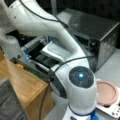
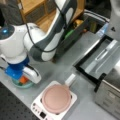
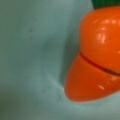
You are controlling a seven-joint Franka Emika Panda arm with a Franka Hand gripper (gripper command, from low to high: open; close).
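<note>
Carrot (image 3: 96, 57) lies in bowl (image 3: 30, 50) beneath gripper (image 2: 21, 79).

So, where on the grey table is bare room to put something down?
Bare table lies between the pink pan and the dark crate, and at the bottom right beside the oven. It is crowded at the left, where the gripper hangs over the teal plate with the carrot.
</note>
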